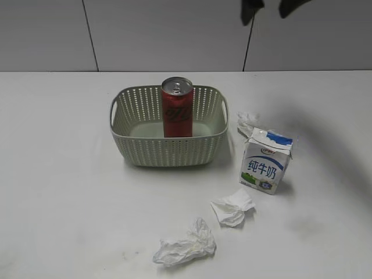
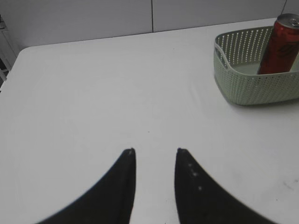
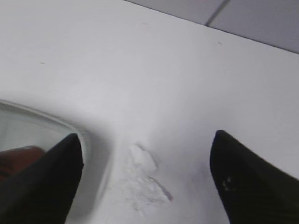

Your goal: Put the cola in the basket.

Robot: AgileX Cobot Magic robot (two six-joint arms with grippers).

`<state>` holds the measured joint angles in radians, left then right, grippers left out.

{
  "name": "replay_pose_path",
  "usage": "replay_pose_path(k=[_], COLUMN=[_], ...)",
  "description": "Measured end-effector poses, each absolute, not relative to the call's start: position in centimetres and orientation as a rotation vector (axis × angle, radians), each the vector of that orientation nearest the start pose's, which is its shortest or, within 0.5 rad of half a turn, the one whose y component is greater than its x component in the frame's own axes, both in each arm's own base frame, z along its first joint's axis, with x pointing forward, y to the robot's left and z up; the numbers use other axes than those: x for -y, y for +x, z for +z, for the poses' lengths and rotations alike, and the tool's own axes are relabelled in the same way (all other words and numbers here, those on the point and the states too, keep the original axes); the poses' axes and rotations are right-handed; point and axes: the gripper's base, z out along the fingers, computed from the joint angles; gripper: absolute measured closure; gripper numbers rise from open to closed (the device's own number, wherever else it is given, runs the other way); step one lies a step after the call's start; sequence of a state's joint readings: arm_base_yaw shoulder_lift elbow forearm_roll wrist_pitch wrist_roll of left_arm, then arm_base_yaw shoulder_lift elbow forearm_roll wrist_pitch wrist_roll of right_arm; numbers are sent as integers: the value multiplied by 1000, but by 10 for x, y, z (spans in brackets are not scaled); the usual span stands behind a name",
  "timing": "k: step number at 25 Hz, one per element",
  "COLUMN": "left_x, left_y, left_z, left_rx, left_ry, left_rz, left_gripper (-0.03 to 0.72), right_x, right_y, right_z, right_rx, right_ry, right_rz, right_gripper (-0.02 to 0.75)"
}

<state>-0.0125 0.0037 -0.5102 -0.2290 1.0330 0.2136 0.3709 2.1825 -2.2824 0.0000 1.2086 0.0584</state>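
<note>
The cola (image 1: 176,108), a tall slim red can with a silver top, stands upright inside the pale green basket (image 1: 139,145) at the table's middle. Both also show in the left wrist view, the cola (image 2: 280,44) in the basket (image 2: 247,88) at the far right. My left gripper (image 2: 155,150) is open and empty, high over bare table well left of the basket. My right gripper (image 3: 145,137) is wide open and empty, high above the table beside the basket's rim (image 3: 46,119); its dark fingers (image 1: 268,7) show at the top of the exterior view.
A white-and-blue milk carton (image 1: 266,160) stands right of the basket. Crumpled white tissues lie beside the basket (image 1: 246,122), in front of the carton (image 1: 232,207) and near the front edge (image 1: 185,244). One tissue (image 3: 145,179) lies below my right gripper.
</note>
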Motion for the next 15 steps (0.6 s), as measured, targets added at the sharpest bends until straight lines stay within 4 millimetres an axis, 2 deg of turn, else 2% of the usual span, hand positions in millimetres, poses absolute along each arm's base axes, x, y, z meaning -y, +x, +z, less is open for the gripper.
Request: replay_pose_path(k=[3, 6, 8, 10, 15], left_x=[18, 18, 18, 18, 18], left_y=[-6, -6, -6, -6, -6], left_z=[284, 284, 284, 284, 284], left_rx=[-1979, -1979, -1979, -1979, -1979], left_ry=[232, 232, 232, 232, 232], left_rz=[-143, -143, -143, -143, -143], left_gripper=[457, 457, 457, 457, 457], right_x=[-120, -69, -44, -28, -27], right_y=[455, 445, 430, 413, 349], right_z=[328, 339, 348, 349, 342], right_rx=[-2605, -2628, -2636, -2664, -2762], right_ry=[-258, -111, -33, -12, -81], right_rz=[120, 118, 135, 125, 136], right_gripper=[97, 106, 111, 115, 127])
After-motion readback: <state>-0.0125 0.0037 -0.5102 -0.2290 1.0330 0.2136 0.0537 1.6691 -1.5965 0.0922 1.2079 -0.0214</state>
